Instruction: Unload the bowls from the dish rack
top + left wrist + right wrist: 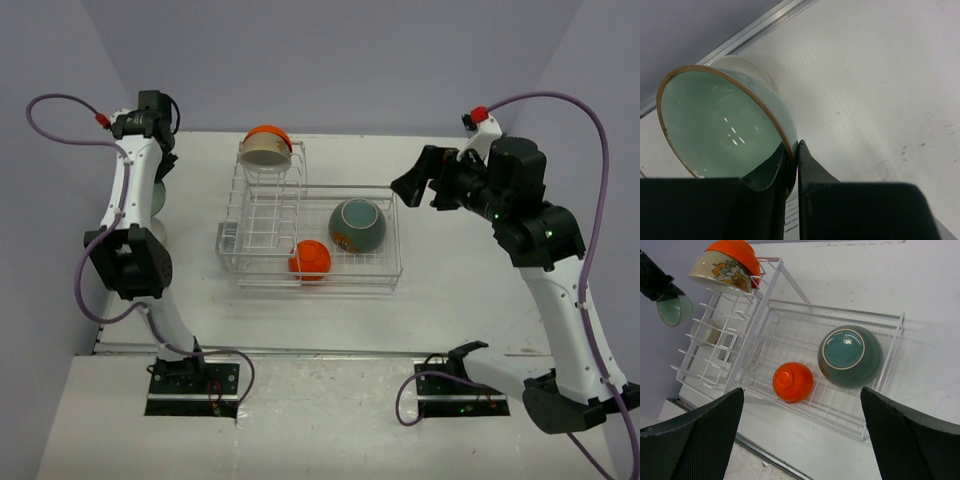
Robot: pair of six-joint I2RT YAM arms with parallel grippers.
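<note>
Over on the left, the left gripper (pixel 793 151) is pinched narrow on the rim of a pale green bowl (pixel 715 125), one finger inside the wall and one outside. The bowl is tipped on its side, outside the rack's left end and over the white table (pixel 880 90). It is glossy, with a thin brown line round the lip. A small cream bowl (pixel 704 332) shows through the wires below it; I can't tell whether the two touch.

Next comes the dish rack (pixel 805 320), thin silvery-white wire. Its tall plate slots (pixel 715 347) stand at the left end and a low rectangular basket runs off to the right. Perched on top of the slots is a cream bowl with painted flowers (pixel 725 272), tilted, with an orange bowl (pixel 735 249) capping its back.

Down in the basket are two bowls, both upside down and apart from each other. A small bright orange bowl (pixel 792 382) sits near the front wall. A larger dark teal bowl (pixel 850 356) lies to its right, its speckled base ringed in cream.

On the right, the right gripper (pixel 420 178) hangs above the basket's right end with its jaws spread wide, holding nothing.
</note>
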